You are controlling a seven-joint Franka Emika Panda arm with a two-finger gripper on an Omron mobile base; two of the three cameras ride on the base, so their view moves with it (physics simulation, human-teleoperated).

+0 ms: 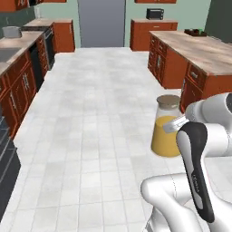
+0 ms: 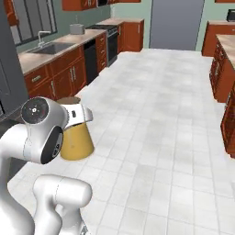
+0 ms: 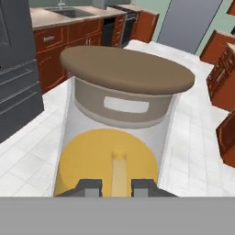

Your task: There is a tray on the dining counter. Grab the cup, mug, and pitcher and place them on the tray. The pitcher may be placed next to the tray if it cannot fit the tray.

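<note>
One pitcher (image 3: 120,133) is in sight, and one gripper (image 3: 117,187) with two dark fingertips (image 3: 90,187); no writing or brand can be read anywhere on the pitcher (the pale rectangle on its collar is blank). The pitcher is clear glass with a wide base and a narrower neck, orange liquid filling the lower part, a grey-tan collar and a flat round tan lid (image 3: 127,69) on top. In the hand view it stands straight ahead of the gripper, with a narrow glass strip, probably its handle, between the two fingertips; the jaws stand close together about that strip, gripping the pitcher. From the left base view the pitcher (image 1: 165,131) sits just beyond the hand, out over the white tiled floor (image 1: 99,113). The dining counter (image 1: 204,52) runs along to the gripper's right.
</note>
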